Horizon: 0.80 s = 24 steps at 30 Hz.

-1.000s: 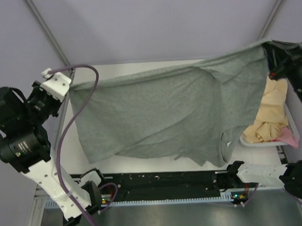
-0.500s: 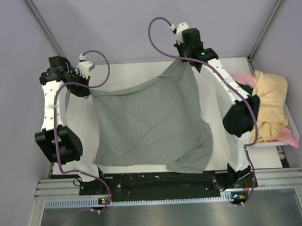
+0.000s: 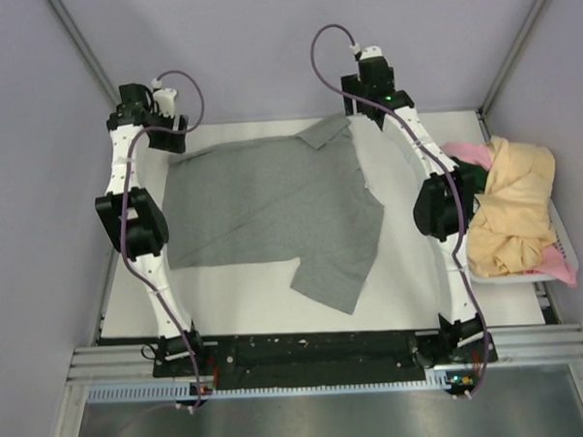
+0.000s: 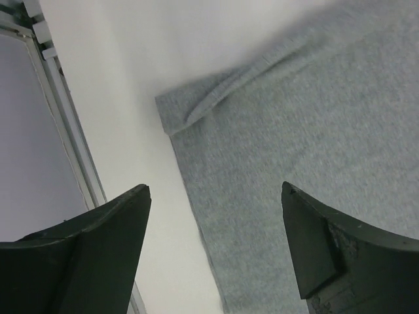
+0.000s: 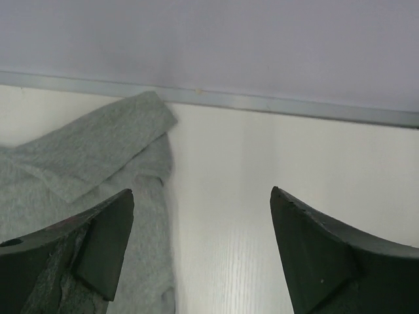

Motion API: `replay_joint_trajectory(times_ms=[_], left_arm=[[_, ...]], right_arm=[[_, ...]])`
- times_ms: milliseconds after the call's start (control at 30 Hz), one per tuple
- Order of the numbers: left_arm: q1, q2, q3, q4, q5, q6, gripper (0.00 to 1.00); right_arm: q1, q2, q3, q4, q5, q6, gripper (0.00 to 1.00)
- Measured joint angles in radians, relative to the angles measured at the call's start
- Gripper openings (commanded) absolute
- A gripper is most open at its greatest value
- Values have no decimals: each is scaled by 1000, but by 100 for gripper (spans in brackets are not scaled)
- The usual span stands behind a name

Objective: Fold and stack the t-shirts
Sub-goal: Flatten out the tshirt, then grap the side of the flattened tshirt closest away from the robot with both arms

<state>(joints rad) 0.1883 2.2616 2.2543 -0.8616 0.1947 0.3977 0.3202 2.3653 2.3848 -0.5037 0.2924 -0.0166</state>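
A heather grey t-shirt [image 3: 272, 205] lies spread on the white table [image 3: 410, 262], one sleeve pointing to the near right. My left gripper [image 3: 169, 139] hovers open over its far left corner; the left wrist view shows that gripper [image 4: 215, 190] over the edge of the grey cloth [image 4: 314, 118], holding nothing. My right gripper [image 3: 372, 110] is open just beyond the folded-over far right corner. In its wrist view the right gripper [image 5: 201, 191] is above bare table, with the grey t-shirt [image 5: 98, 150] to its left. A pale yellow t-shirt [image 3: 512, 214] and a pink one [image 3: 466, 153] sit bunched at the right.
The yellow and pink t-shirts fill a white basket [image 3: 526, 277] at the table's right edge. Purple walls close in the back and sides. A metal frame rail [image 4: 62, 124] runs along the table's left edge, and the arm bases stand on a black rail [image 3: 317, 351] at the near edge.
Both grippers were shut on the grey t-shirt, holding it stretched in the air. They have swung it to the back, opened and let go; it now lies flat on the table.
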Motion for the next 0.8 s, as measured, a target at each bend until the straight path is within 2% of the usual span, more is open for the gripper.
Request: replay_joint_trajectory(times_ms=[67,133,300,400,500,600,733,800], left_arm=[[-3,-48,-47,26,20,9,85],[-4,-145,-166,48,59,42,84],[-4,-508,-544,-29,167,327,84],[1,-699,-761,-69,161,528,82],[14,-833,-981,-84,125,699,82],[42,-879,-1176,-75,86,836,82],[102,-883,-1319,-57,86,960,83],[143,-885,-1335,-51,99,1004,83]], right_arm=[[-3,-72,-73,-37,2,32,84],[-1,-190,-212,-81,-11,69,82],[40,-582,-703,-167,-60,179,79],[146,-766,-958,-210,-62,246,77],[298,-864,-1151,-229,-69,334,74],[417,-901,-1299,-249,-78,431,72],[536,-902,-1407,-280,-71,570,71],[597,-902,-1427,-281,-68,634,66]])
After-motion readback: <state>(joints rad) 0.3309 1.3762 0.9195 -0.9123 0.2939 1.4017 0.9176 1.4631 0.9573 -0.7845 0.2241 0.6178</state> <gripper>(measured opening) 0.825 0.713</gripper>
